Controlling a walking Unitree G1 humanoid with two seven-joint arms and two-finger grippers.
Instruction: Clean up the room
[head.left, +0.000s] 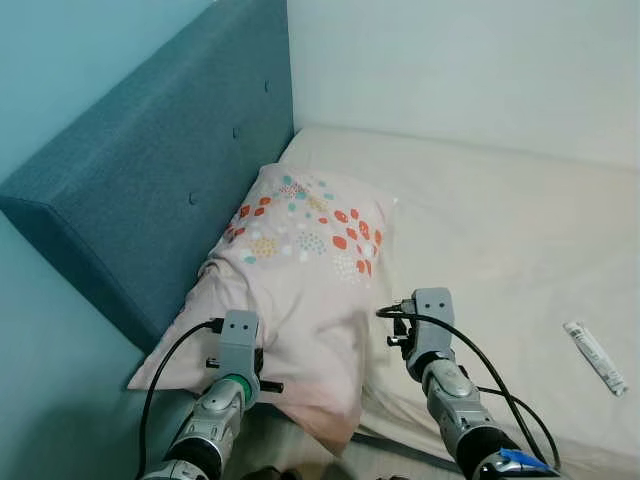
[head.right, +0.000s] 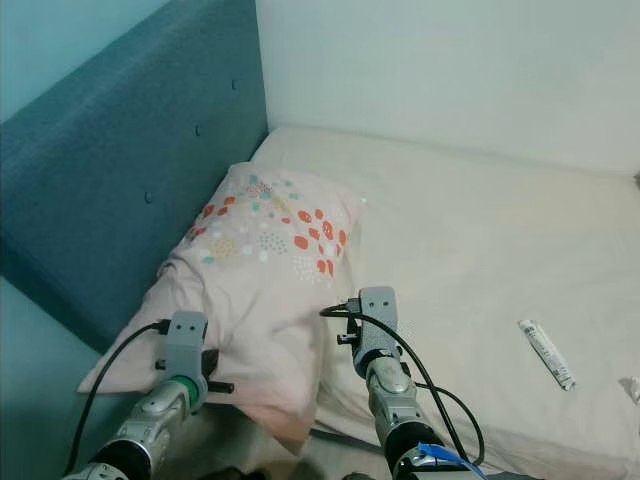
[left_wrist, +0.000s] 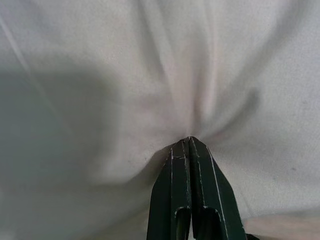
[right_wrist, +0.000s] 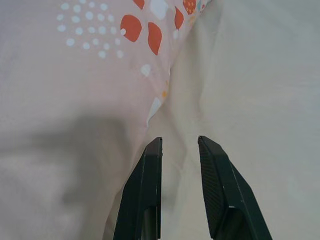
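A pale pink pillow (head.left: 300, 270) with orange and teal dots lies on the cream bed sheet (head.left: 490, 220), leaning against the blue headboard (head.left: 150, 170). In the left wrist view my left gripper (left_wrist: 190, 142) is shut on a pinch of the pillow's plain fabric, which puckers around the fingertips. The left arm (head.left: 235, 350) reaches the pillow's near left part. My right gripper (right_wrist: 181, 141) is open, its fingers held above the sheet right beside the pillow's right edge (right_wrist: 160, 95), with nothing between them. The right arm (head.left: 432, 325) is at the pillow's near right side.
A small white tube (head.left: 595, 357) lies on the sheet at the near right. The headboard stands along the left, a pale wall (head.left: 460, 60) behind the bed. The pillow's near corner (head.left: 335, 425) droops toward the mattress's front edge.
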